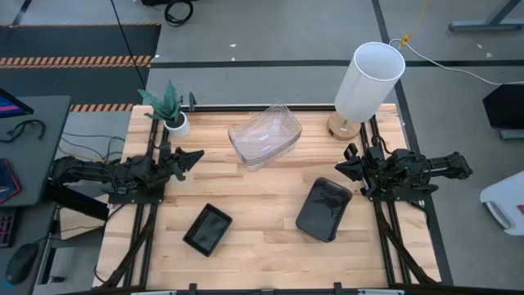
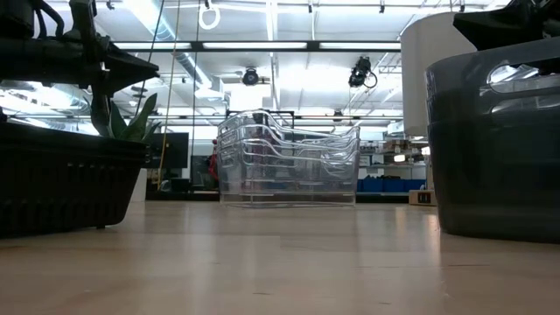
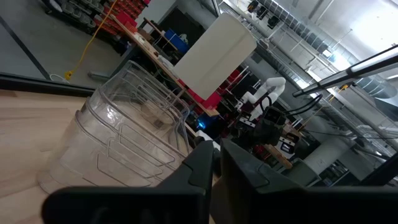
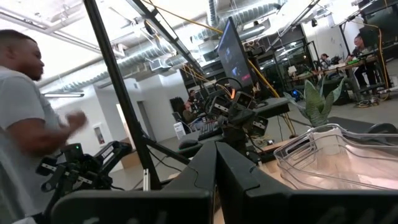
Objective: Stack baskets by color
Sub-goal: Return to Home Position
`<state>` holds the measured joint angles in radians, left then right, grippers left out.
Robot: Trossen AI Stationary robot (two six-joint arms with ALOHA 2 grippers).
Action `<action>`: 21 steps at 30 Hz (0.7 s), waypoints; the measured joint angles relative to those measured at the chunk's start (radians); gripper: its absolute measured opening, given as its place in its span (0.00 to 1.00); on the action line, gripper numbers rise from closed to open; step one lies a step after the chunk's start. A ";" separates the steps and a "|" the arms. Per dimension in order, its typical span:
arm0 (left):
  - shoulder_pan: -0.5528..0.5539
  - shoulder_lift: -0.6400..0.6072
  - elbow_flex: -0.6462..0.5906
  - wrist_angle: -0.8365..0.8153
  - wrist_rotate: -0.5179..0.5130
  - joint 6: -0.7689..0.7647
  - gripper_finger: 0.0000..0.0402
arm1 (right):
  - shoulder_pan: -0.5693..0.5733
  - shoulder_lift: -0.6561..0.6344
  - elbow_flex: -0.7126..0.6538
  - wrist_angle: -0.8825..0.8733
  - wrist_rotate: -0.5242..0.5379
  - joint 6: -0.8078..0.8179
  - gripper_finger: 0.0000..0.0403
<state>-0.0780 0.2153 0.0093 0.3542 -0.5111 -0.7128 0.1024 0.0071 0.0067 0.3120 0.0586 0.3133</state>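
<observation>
A nested stack of clear baskets (image 1: 264,135) (image 2: 289,157) (image 3: 124,137) (image 4: 336,155) rests on its base at the table's far middle. Smoky grey baskets (image 1: 324,209) (image 2: 499,149) lie stacked near the right. A black perforated basket (image 1: 208,229) (image 2: 61,184) sits near the left. My left gripper (image 1: 199,154) (image 3: 217,165) hangs drawn back at the left edge, shut, holding nothing. My right gripper (image 1: 338,168) (image 4: 216,162) hangs at the right edge, shut and empty. Both point toward the table's middle, clear of every basket.
A tall white cylinder (image 1: 370,80) (image 3: 214,56) stands at the far right corner and a small potted plant (image 1: 168,106) (image 4: 320,102) at the far left. Bare wood lies between the baskets. A person (image 4: 18,112) is in the room beyond the table's left side.
</observation>
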 joint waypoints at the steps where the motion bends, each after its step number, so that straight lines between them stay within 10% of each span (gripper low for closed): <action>1: 0.000 0.000 0.000 0.000 0.000 0.000 0.09 | 0.000 0.000 0.000 0.000 0.000 -0.001 0.03; 21: 0.000 0.000 0.000 0.000 0.000 0.000 0.10 | 0.000 0.000 0.000 0.000 0.000 -0.001 0.03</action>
<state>-0.0780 0.2153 0.0090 0.3542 -0.5110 -0.7128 0.1024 0.0071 0.0067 0.3122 0.0586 0.3125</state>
